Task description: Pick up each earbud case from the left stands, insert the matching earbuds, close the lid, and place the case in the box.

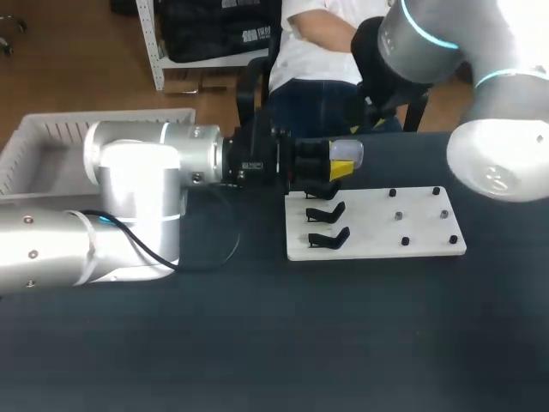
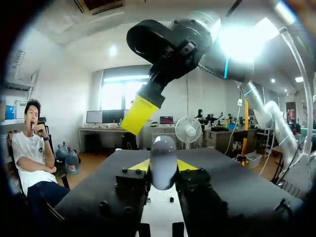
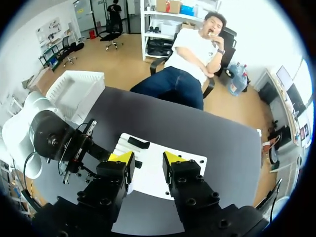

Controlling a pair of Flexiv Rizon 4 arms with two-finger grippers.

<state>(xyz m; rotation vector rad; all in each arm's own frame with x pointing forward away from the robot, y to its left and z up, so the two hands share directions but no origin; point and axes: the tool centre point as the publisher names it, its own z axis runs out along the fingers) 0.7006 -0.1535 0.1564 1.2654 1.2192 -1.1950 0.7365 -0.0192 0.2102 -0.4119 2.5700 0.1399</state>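
Earbud case (image 1: 347, 153), pale and rounded, is pinched between the two yellow tips of the left gripper (image 1: 343, 163). It is held in the air above the far-left part of the white board (image 1: 429, 245), just over the black stands (image 1: 328, 212). In the left wrist view the case stands upright, with most of its smooth body ahead of the fingers, which close on it from both sides low down. I cannot tell whether the lid is open. The right gripper (image 3: 148, 159) hangs higher, looking down on the board, its fingers parted and holding nothing; it is apart from the case. The likeliest trouble is slip or twist: a glossy, curved shell held only at its base may rotate or pop out if the other arm pushes on it off-centre. A dropped case would land among the stands, not in the white box (image 1: 51, 137), which sits well off to the left. With the two wrists so close over the board, fingers could also knock together on approach.
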